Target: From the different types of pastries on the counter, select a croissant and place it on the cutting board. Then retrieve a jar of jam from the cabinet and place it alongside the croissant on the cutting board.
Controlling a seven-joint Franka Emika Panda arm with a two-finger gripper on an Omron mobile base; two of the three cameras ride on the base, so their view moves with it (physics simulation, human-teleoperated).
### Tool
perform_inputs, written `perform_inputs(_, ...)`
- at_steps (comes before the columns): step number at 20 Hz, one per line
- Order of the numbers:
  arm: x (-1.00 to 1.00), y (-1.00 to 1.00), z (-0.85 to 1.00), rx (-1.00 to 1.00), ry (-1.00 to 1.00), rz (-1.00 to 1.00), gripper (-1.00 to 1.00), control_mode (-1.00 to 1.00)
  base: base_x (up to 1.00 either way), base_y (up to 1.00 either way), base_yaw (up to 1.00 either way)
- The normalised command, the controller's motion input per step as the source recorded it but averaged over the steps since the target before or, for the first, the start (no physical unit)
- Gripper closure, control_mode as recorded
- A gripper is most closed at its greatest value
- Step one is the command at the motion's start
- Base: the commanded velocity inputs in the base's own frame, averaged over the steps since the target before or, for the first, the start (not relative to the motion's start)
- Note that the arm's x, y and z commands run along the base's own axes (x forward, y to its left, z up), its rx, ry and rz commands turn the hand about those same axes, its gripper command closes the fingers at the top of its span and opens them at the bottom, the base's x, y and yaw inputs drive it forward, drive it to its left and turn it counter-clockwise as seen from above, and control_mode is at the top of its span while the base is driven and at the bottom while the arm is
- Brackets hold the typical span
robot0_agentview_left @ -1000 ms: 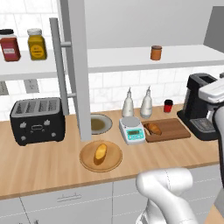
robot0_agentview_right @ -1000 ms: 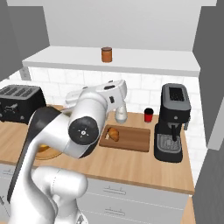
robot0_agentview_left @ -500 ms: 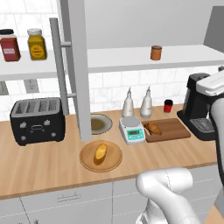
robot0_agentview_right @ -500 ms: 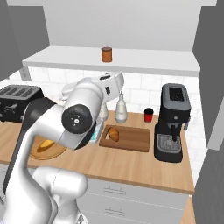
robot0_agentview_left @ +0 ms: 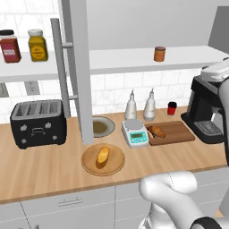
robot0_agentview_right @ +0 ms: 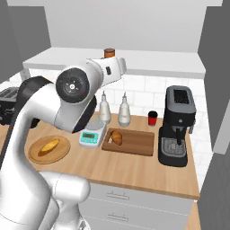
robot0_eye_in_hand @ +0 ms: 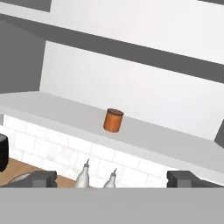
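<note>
The croissant (robot0_agentview_left: 156, 131) (robot0_agentview_right: 117, 137) lies at the left end of the dark cutting board (robot0_agentview_left: 175, 133) (robot0_agentview_right: 137, 143) on the counter (robot0_agentview_left: 44, 174). On the white shelf of the cabinet (robot0_agentview_left: 116, 61) stands the jar of jam (robot0_agentview_left: 159, 53) (robot0_agentview_right: 109, 52) (robot0_eye_in_hand: 113, 120), squat and orange-brown with a dark lid. My gripper (robot0_eye_in_hand: 113, 179) is open, wide and empty, raised to about shelf height and facing the jar from some way off. The paler pastry (robot0_agentview_left: 103, 154) (robot0_agentview_right: 48, 146) rests on a round wooden plate (robot0_agentview_left: 115, 166).
A red jar (robot0_agentview_left: 9, 46) and a yellow jar (robot0_agentview_left: 37, 44) stand on the left shelf behind the open door's bar handle (robot0_agentview_left: 60, 76). On the counter are a toaster (robot0_agentview_left: 38, 123), a scale (robot0_agentview_left: 135, 133), two bottles (robot0_agentview_left: 131, 106), a red cup (robot0_agentview_left: 171, 108) and a coffee machine (robot0_agentview_left: 205, 109).
The hand has risen from above the counter toward shelf level, and the arm's elbow has swung. The gripper stays open. Nothing on the counter moved.
</note>
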Motion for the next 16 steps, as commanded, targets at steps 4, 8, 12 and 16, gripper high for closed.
perform_inputs(4,0.00,0.00,0.39,0.00,0.16,0.00,-1.00,-1.00,0.00,0.00,0.00)
perform_inputs(8,0.00,0.01,0.16,0.00,0.08,0.00,-1.00,-1.00,0.00,0.00,0.00)
perform_inputs(12,0.01,0.17,-0.07,0.00,0.03,0.00,-1.00,-1.00,0.00,0.00,0.00)
perform_inputs(16,0.20,0.52,-0.73,0.00,0.09,0.00,-1.00,-1.00,0.00,0.00,0.00)
